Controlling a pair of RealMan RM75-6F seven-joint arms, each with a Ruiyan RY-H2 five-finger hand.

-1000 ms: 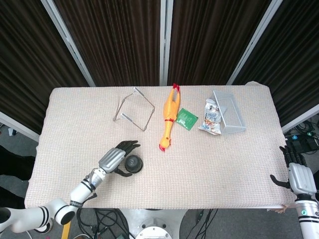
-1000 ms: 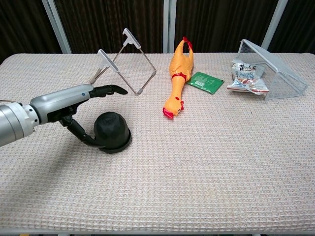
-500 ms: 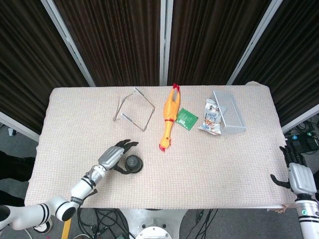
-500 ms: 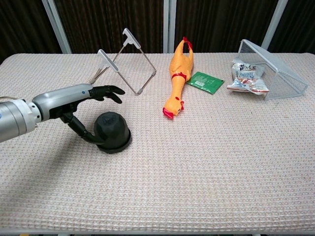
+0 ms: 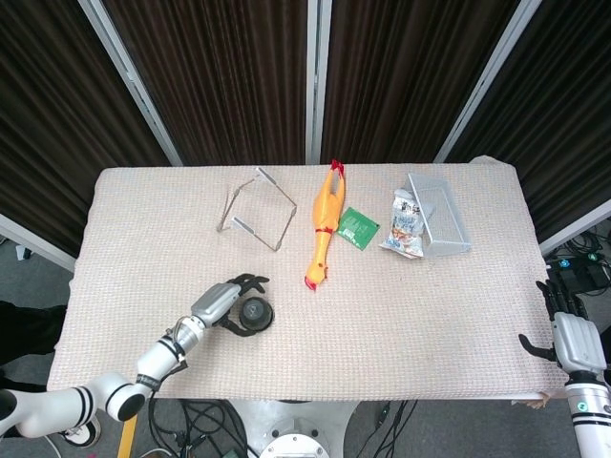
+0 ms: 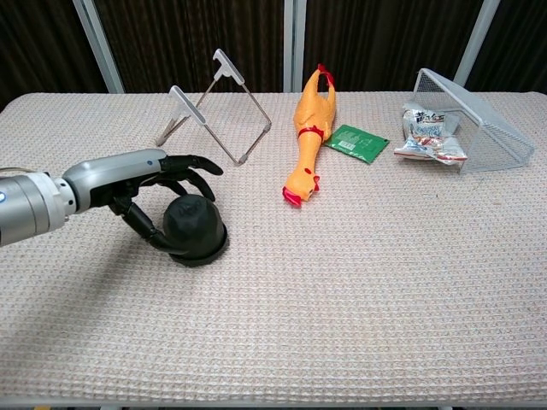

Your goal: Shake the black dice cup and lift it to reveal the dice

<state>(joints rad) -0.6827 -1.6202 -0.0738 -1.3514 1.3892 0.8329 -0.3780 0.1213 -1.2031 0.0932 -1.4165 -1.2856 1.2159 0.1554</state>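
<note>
The black dice cup (image 5: 254, 313) (image 6: 195, 226) stands mouth down on the cloth near the table's front left. My left hand (image 5: 221, 301) (image 6: 141, 181) is right beside it on its left. The thumb lies against the cup's left side near its base, and the fingers (image 6: 192, 164) arch behind the cup with a small gap showing. No dice are visible; the cup hides whatever is under it. My right hand (image 5: 571, 336) hangs off the table's front right corner, fingers apart, holding nothing, and shows only in the head view.
A wire stand (image 6: 214, 111), a yellow rubber chicken (image 6: 309, 128), a green packet (image 6: 350, 142) and a clear bin (image 6: 470, 111) with a snack bag (image 6: 427, 132) line the back half of the beige cloth (image 6: 359, 282).
My left hand's fingers have curled from stretched out past the cup to arched down behind it. The cup has stayed in place. The right hand has not moved.
</note>
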